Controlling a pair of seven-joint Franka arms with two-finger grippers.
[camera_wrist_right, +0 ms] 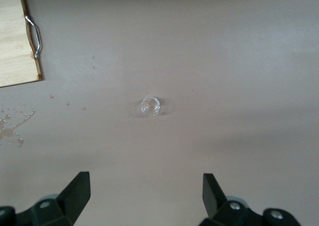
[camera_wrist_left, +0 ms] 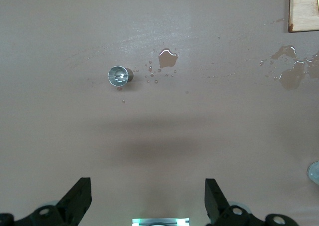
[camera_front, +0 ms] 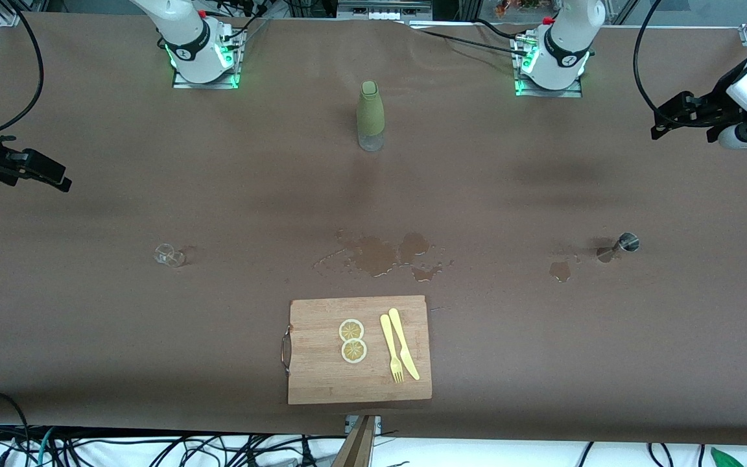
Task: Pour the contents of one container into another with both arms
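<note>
A small clear glass (camera_front: pixel 169 255) (camera_wrist_right: pixel 150 106) stands toward the right arm's end of the table. A metal jigger (camera_front: pixel 626 243) (camera_wrist_left: pixel 119 75) stands toward the left arm's end, with a small puddle (camera_wrist_left: pixel 168 58) beside it. A tall green-sleeved bottle (camera_front: pixel 370 115) stands mid-table, farther from the front camera than both. My right gripper (camera_front: pixel 49 174) (camera_wrist_right: pixel 145 181) hangs open and empty above the table at the right arm's end. My left gripper (camera_front: pixel 662 123) (camera_wrist_left: pixel 147 186) hangs open and empty above the left arm's end. Neither gripper touches anything.
A wooden cutting board (camera_front: pixel 321 376) with a metal handle lies near the front edge, carrying two lemon slices (camera_front: pixel 352 340), a yellow fork (camera_front: pixel 391 347) and a yellow knife (camera_front: pixel 404 344). A large wet spill (camera_front: pixel 380 254) spreads between the board and the bottle.
</note>
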